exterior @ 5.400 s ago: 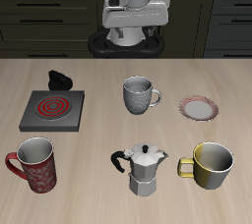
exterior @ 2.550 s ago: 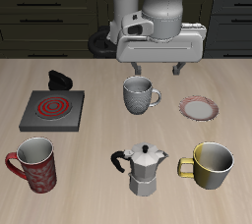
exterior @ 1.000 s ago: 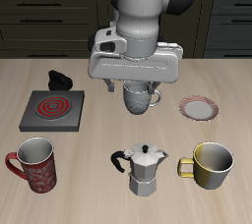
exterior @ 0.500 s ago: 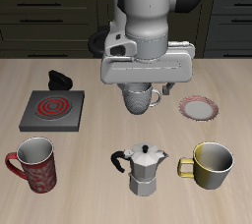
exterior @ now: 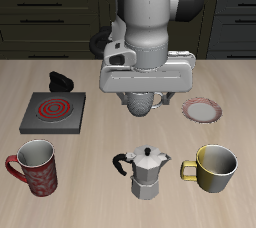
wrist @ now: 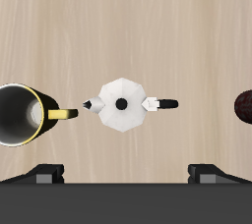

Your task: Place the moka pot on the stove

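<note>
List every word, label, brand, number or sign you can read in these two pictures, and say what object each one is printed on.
None: neither view shows any readable text.
The moka pot, the stove, the yellow mug, the red mug and the plate bear no lettering.
The red mug and the grey mug carry only patterns, not writing.
The gripper housing shows small dark marks, too blurred to read.

A yellow mug (exterior: 216, 168), a red patterned mug (exterior: 33, 165), a red-rimmed plate (exterior: 202, 110) and a small black object (exterior: 61, 81) sit on the desk (exterior: 95, 172).
</note>
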Controlling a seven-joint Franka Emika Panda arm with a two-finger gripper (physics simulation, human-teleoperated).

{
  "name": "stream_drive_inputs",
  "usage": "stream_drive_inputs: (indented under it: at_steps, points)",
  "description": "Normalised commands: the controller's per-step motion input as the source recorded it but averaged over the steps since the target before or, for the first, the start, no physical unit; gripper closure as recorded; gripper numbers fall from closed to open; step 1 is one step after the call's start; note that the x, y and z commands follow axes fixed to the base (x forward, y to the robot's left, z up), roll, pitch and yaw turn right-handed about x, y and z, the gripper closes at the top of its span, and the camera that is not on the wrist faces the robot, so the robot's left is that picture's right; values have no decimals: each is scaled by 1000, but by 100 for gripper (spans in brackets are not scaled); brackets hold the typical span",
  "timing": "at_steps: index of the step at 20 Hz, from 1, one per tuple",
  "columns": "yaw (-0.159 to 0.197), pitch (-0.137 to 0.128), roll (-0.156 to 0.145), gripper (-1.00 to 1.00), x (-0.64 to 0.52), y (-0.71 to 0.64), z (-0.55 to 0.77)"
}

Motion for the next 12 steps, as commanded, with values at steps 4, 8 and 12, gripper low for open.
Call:
stream_drive_inputs:
  at_steps: [4, 8, 12]
  points:
    - [-4, 9, -9, -100, 39, 37, -263]
    - [4, -2, 7, -100, 52, 29, -226]
    - [8, -2, -15, -100, 72, -41, -248]
